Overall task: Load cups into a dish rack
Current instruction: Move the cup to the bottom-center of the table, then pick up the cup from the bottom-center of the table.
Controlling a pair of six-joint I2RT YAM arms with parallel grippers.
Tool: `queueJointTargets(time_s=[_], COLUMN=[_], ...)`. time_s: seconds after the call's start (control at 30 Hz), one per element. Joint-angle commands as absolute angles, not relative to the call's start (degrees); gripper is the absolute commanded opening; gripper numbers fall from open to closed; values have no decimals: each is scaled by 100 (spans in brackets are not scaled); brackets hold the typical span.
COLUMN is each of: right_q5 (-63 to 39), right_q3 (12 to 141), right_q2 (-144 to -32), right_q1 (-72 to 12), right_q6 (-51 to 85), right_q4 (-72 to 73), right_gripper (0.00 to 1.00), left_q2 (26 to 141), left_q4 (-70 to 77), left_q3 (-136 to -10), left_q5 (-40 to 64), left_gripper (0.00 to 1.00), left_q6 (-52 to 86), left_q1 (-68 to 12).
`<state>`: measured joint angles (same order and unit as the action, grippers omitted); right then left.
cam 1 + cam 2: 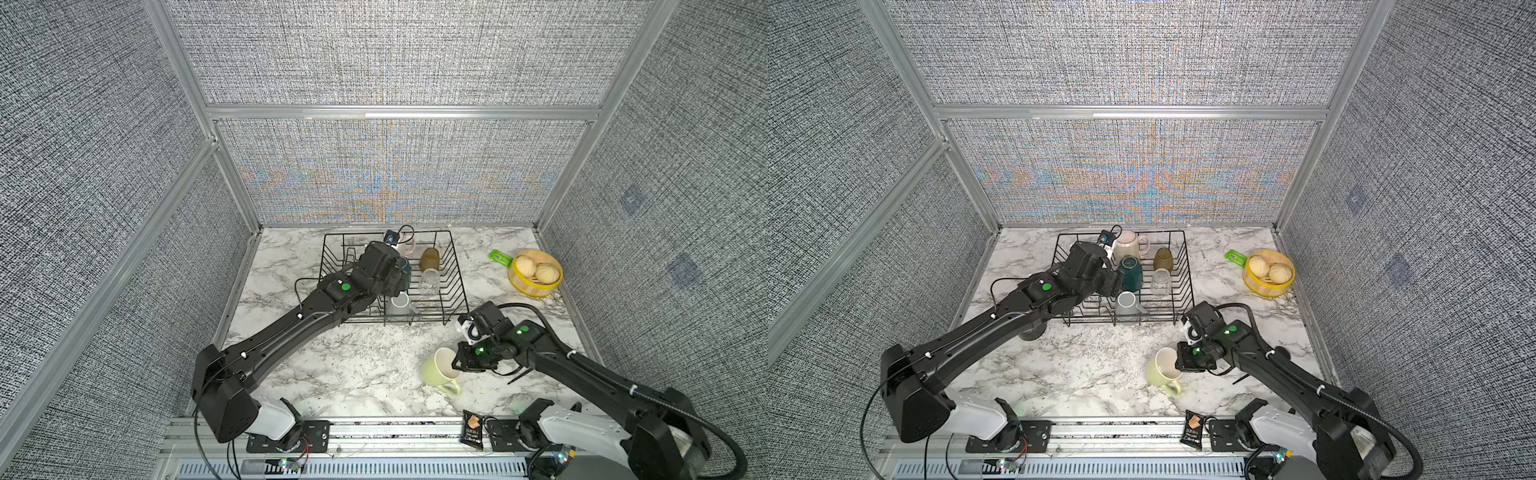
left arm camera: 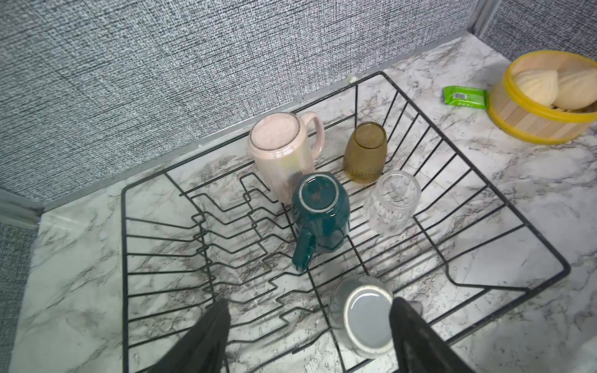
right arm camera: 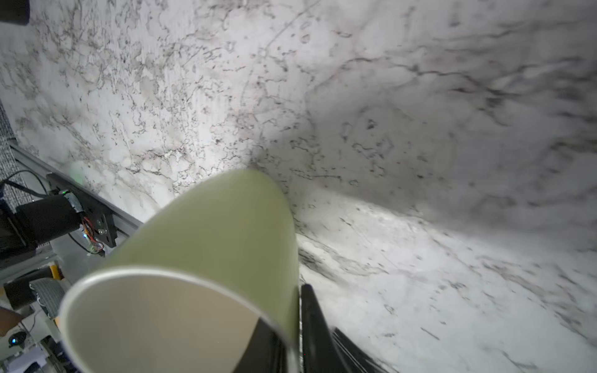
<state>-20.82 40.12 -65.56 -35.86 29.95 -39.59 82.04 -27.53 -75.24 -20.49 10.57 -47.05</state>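
Step in hand: pickup of the last cup. Five stand upside down in the dish rack (image 2: 476, 171): pink mug (image 2: 281, 151), amber tumbler (image 2: 365, 151), clear glass (image 2: 392, 200), teal mug (image 2: 319, 210) and grey mug (image 2: 361, 316).

The green mug (image 1: 440, 370) is outside, in front of the rack. It is tipped, mouth toward the right gripper (image 1: 456, 362). Whether it rests on the counter (image 1: 353, 365) cannot be told.

Right jaws pinch the mug's wall at the rim, one finger inside, one outside. The right arm reaches low, wrist bent down.

The left gripper (image 2: 310, 305) hangs over the rack's near side, jaws spread wide above the grey mug and clamping nothing. The left arm is stretched forward.

Next, by my reading: stand the green mug mouth-up on the counter in front of the rack for the left gripper.
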Motion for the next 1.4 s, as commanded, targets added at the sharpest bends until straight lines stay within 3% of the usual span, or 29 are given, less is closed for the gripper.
queueJointTargets(time_s=[0.0,0.37,0.5,0.67,0.9,1.1,1.37], right_q5=[-1940,-1513,-1469,-1307,19,811,912], right_q3=[4256,5659,6148,6101,5897,5203,4438], right_q2=[-6864,-8249,-8373,-7836,-6690,-5542,-4656], right_q1=[-3875,-4721,-4881,-4900,-4676,-4355,-4151], right_q6=[3115,3006,2975,2963,2799,2808,3212], right_q4=[-3494,-3680,-4079,-4176,-4663,-4456,-3710], right_gripper=[16,16,29,43,60,72,75], left_q2=[7992,7075,6699,6607,7318,8023,8103], left_q4=[-2897,-3432,-3263,-2905,-2902,-3214,-3241], left_q3=[-7352,-6684,-6152,-5656,-5633,-5743,-5516], left_q5=[-2259,-1672,-854,618,2310,2386,2038], left_gripper=[79,81,83,83,76,67,65], left_q6=[1067,1269,1472,1427,1253,1463,1636], left_q1=[-4701,-4653,-4537,-4490,-4522,-4664,-4818])
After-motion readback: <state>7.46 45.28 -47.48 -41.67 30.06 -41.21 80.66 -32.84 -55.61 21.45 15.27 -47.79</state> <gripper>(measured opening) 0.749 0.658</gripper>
